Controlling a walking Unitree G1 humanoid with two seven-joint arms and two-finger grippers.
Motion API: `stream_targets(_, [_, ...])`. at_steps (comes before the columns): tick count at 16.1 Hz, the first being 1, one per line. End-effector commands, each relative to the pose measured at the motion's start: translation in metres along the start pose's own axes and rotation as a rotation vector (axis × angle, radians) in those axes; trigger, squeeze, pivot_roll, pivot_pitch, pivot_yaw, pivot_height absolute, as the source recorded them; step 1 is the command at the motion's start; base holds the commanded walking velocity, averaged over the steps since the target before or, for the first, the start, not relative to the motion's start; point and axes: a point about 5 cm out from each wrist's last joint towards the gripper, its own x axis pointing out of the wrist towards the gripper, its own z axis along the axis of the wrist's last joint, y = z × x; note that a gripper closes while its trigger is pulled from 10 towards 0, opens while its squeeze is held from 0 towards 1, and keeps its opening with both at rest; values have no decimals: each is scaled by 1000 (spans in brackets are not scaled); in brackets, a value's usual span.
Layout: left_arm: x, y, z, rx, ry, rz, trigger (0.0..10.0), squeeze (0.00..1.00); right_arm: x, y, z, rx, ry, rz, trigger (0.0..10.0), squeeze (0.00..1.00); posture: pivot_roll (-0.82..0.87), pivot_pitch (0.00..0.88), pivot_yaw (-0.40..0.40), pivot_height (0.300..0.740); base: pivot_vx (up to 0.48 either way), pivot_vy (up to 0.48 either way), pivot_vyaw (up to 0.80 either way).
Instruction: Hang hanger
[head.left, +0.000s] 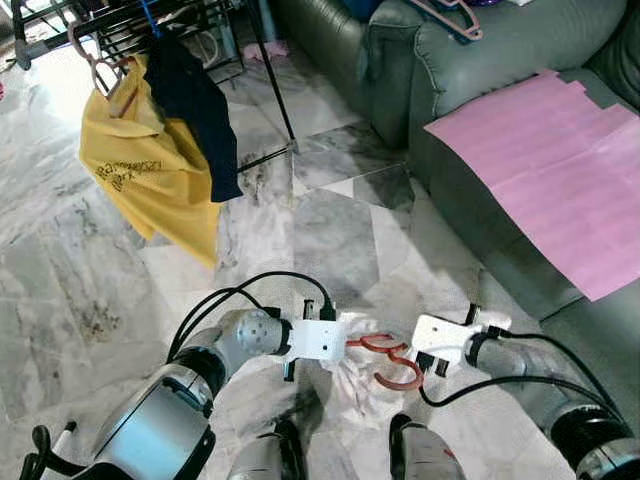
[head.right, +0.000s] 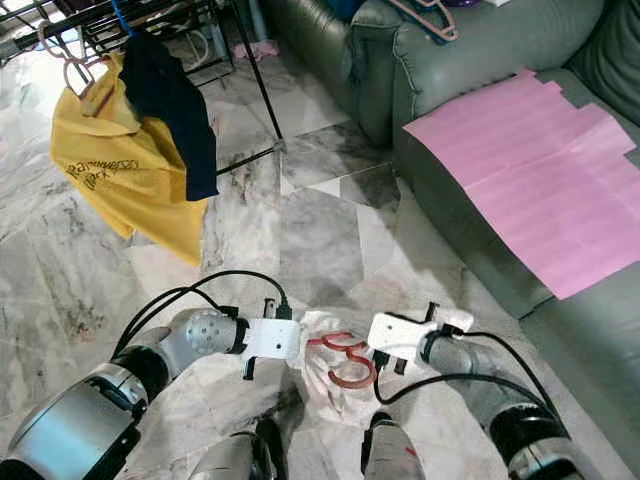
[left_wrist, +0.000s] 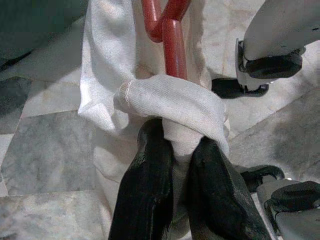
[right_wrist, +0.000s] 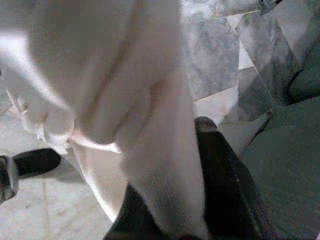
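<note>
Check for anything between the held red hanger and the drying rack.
Nothing visible blocks it: bare marble floor lies between the red hanger with its white garment and the rack. The yellow shirt and dark garment already occupy the rack's near end.

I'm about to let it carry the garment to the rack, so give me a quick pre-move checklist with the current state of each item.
1. Left gripper pinching the white garment: ok, fingers closed on a fold.
2. Right gripper holding the garment: ok, cloth lies between its fingers.
3. Red hanger inside the garment: ok, its hook sticks out between the two grippers.
4. Garment sitting evenly on the hanger: cannot tell, cloth is bunched.
5. Drying rack has a free rail: cannot tell, a yellow shirt and a dark garment already hang there.
</note>
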Motion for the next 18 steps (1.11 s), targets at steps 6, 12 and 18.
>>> stream_targets(6, [-2, -3, -7, -96, -36, 148, 10000, 1000, 2, 13, 2, 115, -31, -50, 0, 0, -313, 228, 152, 740, 0, 0, 0])
stream_targets(12, [-13, 13, -6, -37, -79, 395, 10000, 1000, 5, 29, 3, 211, -33, -44, 0, 0, -313, 211, 138, 740, 0, 0, 0])
stream_targets(18, [-26, 26, -19, -228, -66, 622, 10000, 1000, 7, 49, -3, 338, 7, -68, 0, 0, -315, 201, 132, 740, 0, 0, 0])
